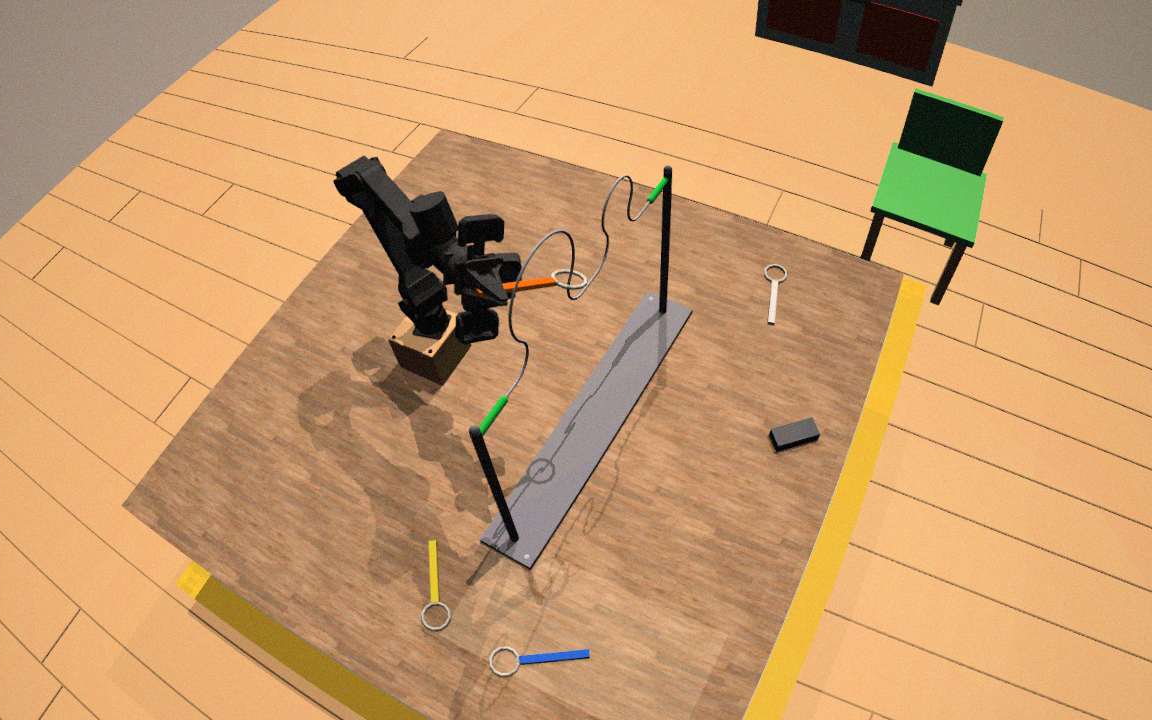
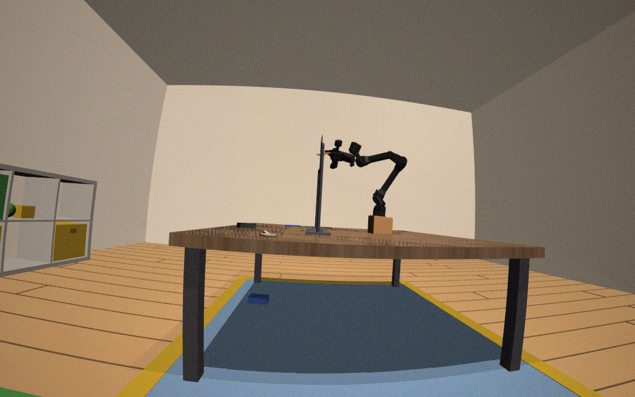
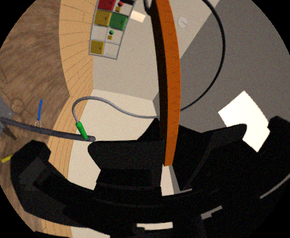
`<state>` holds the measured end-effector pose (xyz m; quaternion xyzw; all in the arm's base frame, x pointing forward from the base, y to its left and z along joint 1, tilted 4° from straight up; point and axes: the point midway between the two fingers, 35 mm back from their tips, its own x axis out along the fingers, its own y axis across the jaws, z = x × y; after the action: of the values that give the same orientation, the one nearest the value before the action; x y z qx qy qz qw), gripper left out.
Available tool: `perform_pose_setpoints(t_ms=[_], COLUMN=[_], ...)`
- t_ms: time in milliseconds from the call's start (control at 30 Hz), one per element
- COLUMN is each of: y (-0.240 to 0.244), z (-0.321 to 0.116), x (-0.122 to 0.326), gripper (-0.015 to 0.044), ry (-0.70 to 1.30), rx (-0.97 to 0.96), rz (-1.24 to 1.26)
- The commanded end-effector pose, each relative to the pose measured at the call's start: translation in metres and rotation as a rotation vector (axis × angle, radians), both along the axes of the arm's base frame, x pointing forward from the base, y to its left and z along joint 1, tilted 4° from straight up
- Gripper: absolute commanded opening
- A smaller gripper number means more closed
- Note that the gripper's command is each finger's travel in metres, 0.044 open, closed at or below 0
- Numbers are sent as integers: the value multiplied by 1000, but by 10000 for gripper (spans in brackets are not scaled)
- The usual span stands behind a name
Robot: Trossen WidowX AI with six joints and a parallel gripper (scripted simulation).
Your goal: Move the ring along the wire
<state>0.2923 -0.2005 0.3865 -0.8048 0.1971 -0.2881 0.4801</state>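
My gripper (image 1: 503, 289) (image 2: 330, 153) (image 3: 158, 121) is shut on the orange handle (image 1: 531, 284) (image 2: 327, 153) (image 3: 171, 73), holding it roughly level. The pale ring (image 1: 559, 272) lies nearly flat around the descending stretch of the grey wire (image 1: 527, 358) (image 3: 141, 116), between the tall arch and the low dip. Whether the ring touches the wire cannot be told. The near green part (image 1: 493, 414) (image 3: 81, 130) joins the near post (image 1: 495, 483) (image 3: 49, 132). The far green part (image 1: 658, 189) joins the far post (image 1: 665, 241). The ring is not clearly visible in the wrist view.
The arch rises close beside my fingers and the handle. A grey base plate (image 1: 607, 411) joins the posts. Rings with a yellow handle (image 1: 433, 573), a blue handle (image 1: 553, 656) and a white handle (image 1: 772, 300) lie on the table, with a black block (image 1: 794, 434).
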Motion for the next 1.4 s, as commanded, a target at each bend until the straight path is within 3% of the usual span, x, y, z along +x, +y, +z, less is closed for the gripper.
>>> perform_pose_setpoints(t_ms=[0, 733, 1367], y=[-4, -14, 8], z=[-9, -78, -146], x=[-1, -6, -4], gripper=[-150, -150, -150], ry=[-12, -118, -229], rx=[44, 480, 943], rz=[2, -20, -43])
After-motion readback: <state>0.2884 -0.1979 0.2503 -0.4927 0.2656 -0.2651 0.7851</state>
